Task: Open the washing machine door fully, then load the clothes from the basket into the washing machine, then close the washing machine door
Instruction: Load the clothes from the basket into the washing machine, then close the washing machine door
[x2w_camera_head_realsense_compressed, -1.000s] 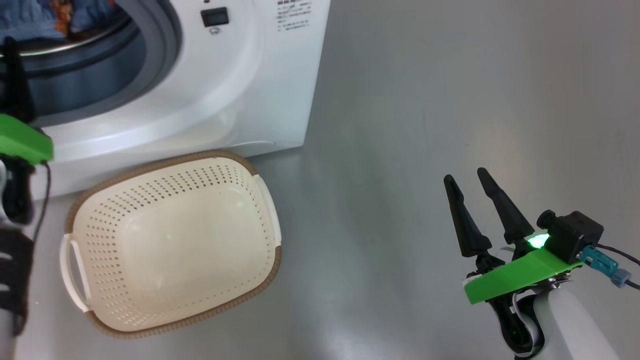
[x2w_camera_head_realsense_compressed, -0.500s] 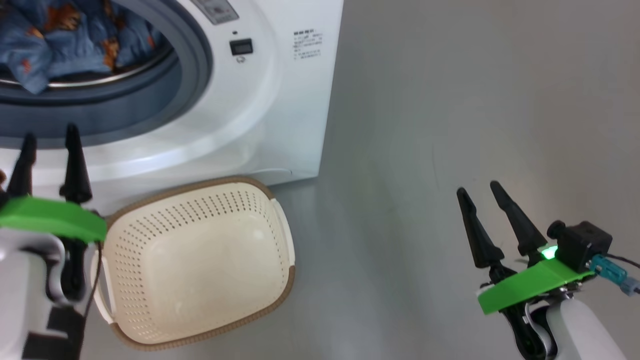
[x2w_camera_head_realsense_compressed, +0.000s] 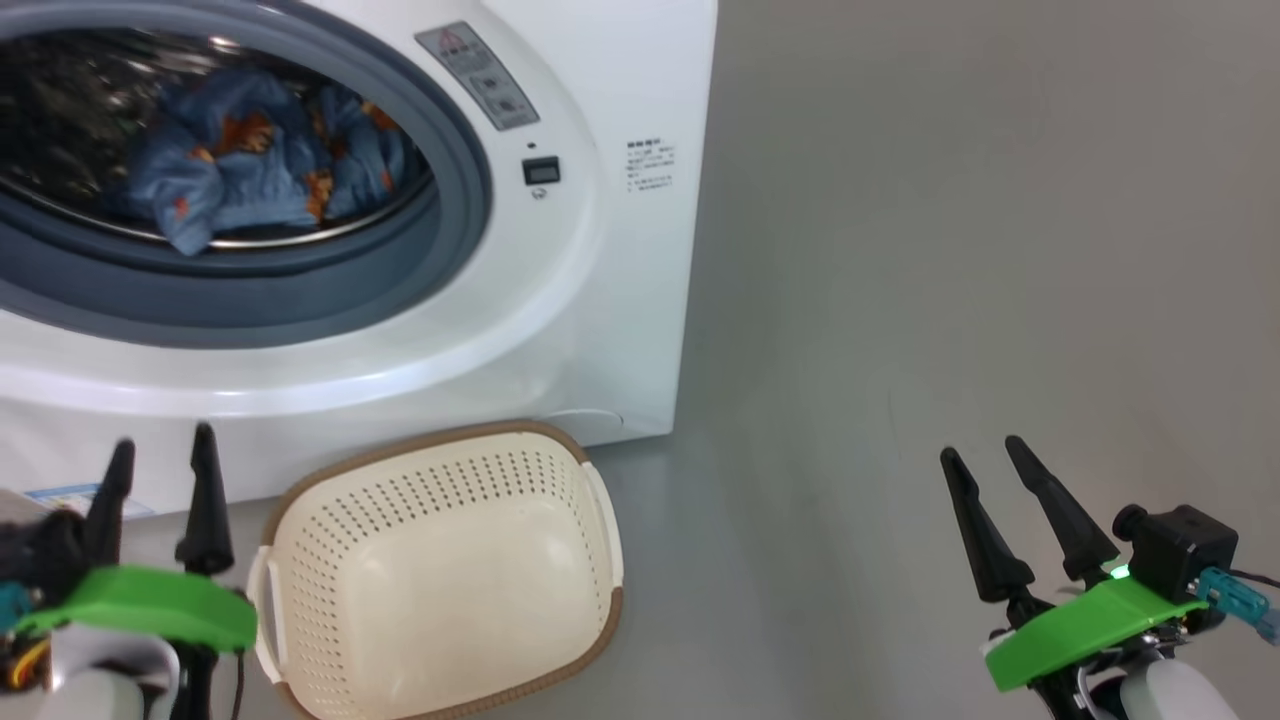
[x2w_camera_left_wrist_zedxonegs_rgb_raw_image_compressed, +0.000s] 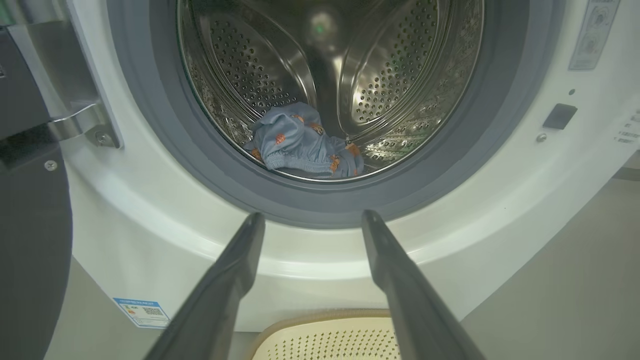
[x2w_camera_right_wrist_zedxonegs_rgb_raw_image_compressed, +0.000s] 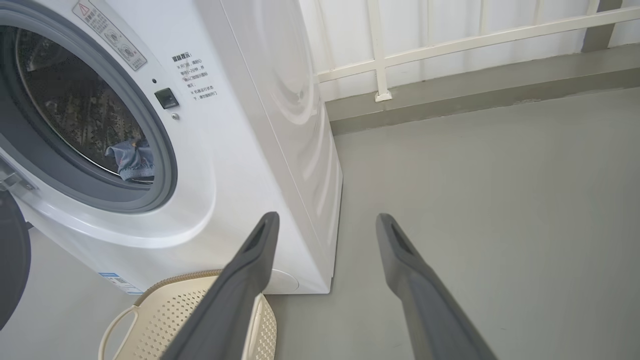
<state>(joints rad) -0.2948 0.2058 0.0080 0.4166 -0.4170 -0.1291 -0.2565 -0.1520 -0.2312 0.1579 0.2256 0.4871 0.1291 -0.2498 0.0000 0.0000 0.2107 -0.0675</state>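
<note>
The white washing machine stands with its drum uncovered. Blue clothes with orange figures lie inside the steel drum, also seen as clothes in the left wrist view. The black washing machine door hangs swung out at the left edge. The cream basket sits on the floor before the machine with nothing in it. My left gripper is open and bare, left of the basket, pointing at the machine's lower front. My right gripper is open and bare over the floor, well right of the basket.
Grey floor stretches to the right of the machine. A white railing and wall run behind it. A small blue label marks the machine's lower front. The door's metal hinge juts out left of the drum.
The head camera has tilted up, so the whole scene slid down the picture. My left gripper has drawn back from the drum opening to beside the basket. The right gripper has risen a little.
</note>
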